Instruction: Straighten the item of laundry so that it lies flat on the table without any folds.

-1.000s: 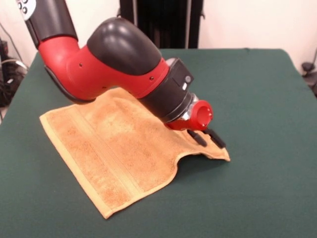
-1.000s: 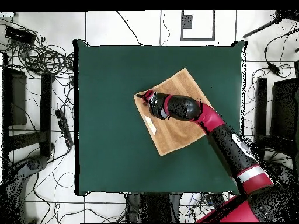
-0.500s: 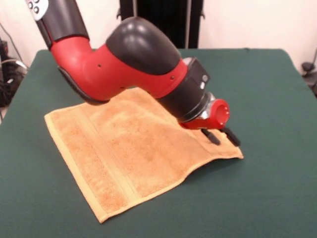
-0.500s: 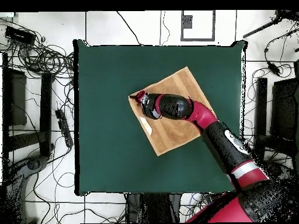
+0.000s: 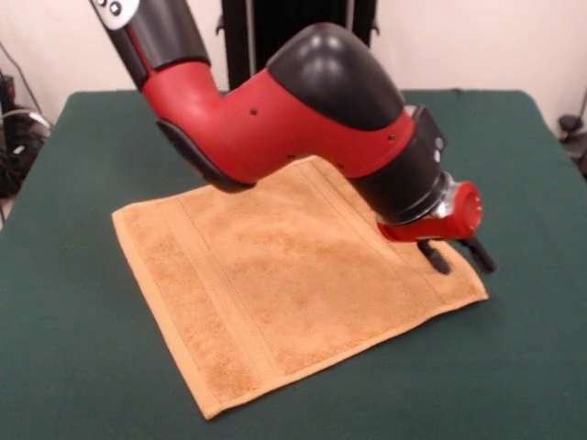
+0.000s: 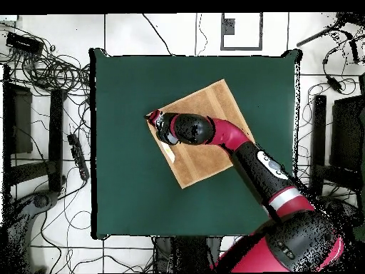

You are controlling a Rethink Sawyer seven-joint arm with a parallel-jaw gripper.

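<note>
The orange-tan towel (image 5: pixel 275 284) lies spread on the green table (image 5: pixel 523 367), nearly flat, with woven bands along its left and right edges. My gripper (image 5: pixel 457 258) is low over the towel's right corner and wide open there. The arm's red and black wrist hides the towel's far part. In the overhead view the towel (image 6: pixel 214 100) lies as a diamond near the middle of the table (image 6: pixel 121 85). There the gripper (image 6: pixel 152 118) is at the towel's left corner, and the small white tag (image 6: pixel 170 153) shows on the lower left edge.
Green cloth stretches wide on all sides of the towel. Cables (image 6: pixel 50 71) and dark equipment (image 6: pixel 18 114) lie on the floor beyond the table's edges.
My gripper has moved right in the front view, dragging the towel's corner with it. The raised fold at the near edge has flattened and the whole towel has slid right.
</note>
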